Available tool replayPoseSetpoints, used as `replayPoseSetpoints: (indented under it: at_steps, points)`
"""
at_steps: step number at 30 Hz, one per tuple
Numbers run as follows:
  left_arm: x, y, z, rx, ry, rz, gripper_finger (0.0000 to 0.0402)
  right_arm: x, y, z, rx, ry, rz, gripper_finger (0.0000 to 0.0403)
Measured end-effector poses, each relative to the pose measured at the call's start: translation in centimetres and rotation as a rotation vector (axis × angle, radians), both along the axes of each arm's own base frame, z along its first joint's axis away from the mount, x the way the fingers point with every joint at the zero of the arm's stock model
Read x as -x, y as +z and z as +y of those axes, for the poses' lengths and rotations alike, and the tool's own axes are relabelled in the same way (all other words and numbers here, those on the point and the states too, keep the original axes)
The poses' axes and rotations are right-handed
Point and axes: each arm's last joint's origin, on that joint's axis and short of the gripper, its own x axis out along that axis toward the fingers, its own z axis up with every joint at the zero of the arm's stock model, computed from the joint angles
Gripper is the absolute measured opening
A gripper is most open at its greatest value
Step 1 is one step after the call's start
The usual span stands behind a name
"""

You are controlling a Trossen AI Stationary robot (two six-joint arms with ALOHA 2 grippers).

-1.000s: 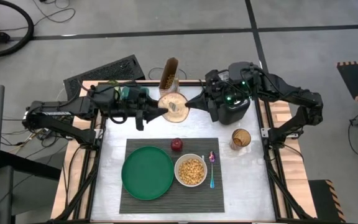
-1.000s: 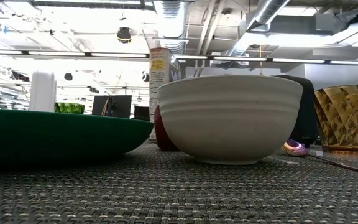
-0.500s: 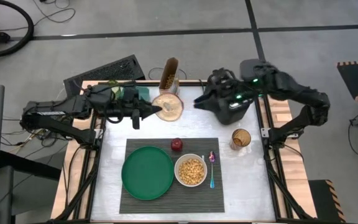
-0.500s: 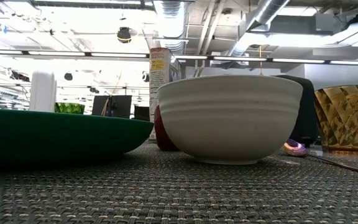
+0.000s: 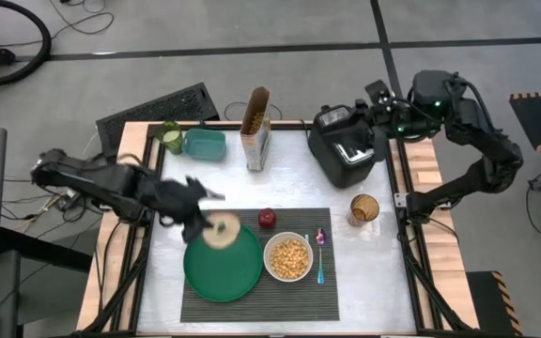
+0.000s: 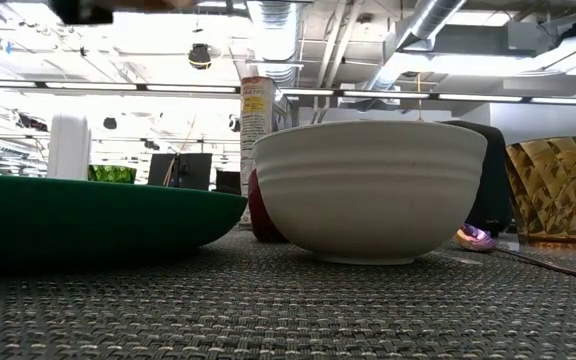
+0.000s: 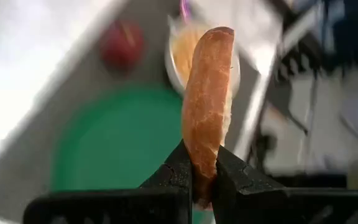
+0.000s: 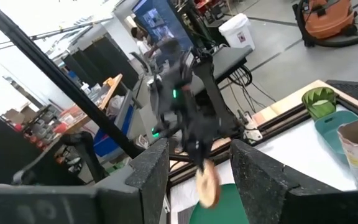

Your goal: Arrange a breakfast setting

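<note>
The dark ribbed placemat (image 5: 259,282) carries the green plate (image 5: 216,272), the white bowl (image 5: 288,259) with cereal in it, the small spoon (image 5: 320,258) and the red apple (image 5: 267,218). My left gripper (image 5: 208,226) is shut on the pale bagel (image 5: 222,231), which hangs above the plate's far rim. My right gripper (image 5: 376,101) stands open with nothing in it, above the black toaster (image 5: 344,148) at the far right. In the right wrist view, the bagel (image 8: 207,185) shows between that gripper's spread fingers, far off. My left gripper pinches the bagel at its rim (image 7: 202,177) between its two fingers, one on each flat face. The fingers reach in from the table's left. The bagel sticks out beyond the fingertips, slanting steeply down, lifted clear of the plate.
A cereal box (image 5: 256,117), a teal container (image 5: 204,143) and a green cup (image 5: 170,137) stand along the far edge. An amber glass (image 5: 364,208) stands right of the placemat. Bare tabletop lies between the placemat and the far things.
My right gripper has let go of the bagel and drawn back toward the table's far right, above the toaster. My left gripper has taken the bagel by the cereal box and carried it toward the near edge, over the green plate's far rim.
</note>
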Motion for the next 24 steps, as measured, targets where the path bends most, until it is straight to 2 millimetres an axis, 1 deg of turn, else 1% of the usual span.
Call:
replayPoseSetpoints:
  at_steps: [4,7,11,13,16,17,19,24]
  points:
    - [-0.4,-5.1,-1.4,0.13,-0.102,0.103,0.0009,0.1,0.0,-0.2,0.006,-0.009,0.001,0.0197]
    - [-0.7,-8.6,-1.7,0.188,-0.155,0.108,0.0009,0.0,-0.1,-0.3,0.021,-0.015,0.005,0.0196]
    - [-0.7,-13.0,-1.6,0.286,-0.192,0.067,0.0009,-0.2,-0.4,-0.7,0.023,-0.029,0.031,0.0196]
    - [-0.5,-14.8,-1.2,0.333,-0.171,0.055,0.0009,-0.4,-0.5,-0.7,0.024,-0.031,0.037,0.0196]
    - [0.6,-17.8,-0.6,0.392,-0.103,0.124,0.0009,-0.5,-0.6,-0.9,0.023,-0.038,0.044,0.0196]
    - [0.9,-18.5,-0.4,0.405,-0.09,0.142,0.0009,-0.5,-0.6,-1.0,0.023,-0.04,0.047,0.0196]
    - [1.2,-19.4,-0.3,0.444,-0.084,0.134,0.0009,-0.4,-0.7,-1.0,0.022,-0.042,0.055,0.0195]
    - [1.6,-20.3,-0.2,0.473,-0.077,0.108,0.0009,-0.4,-0.7,-1.0,0.021,-0.043,0.059,0.0195]
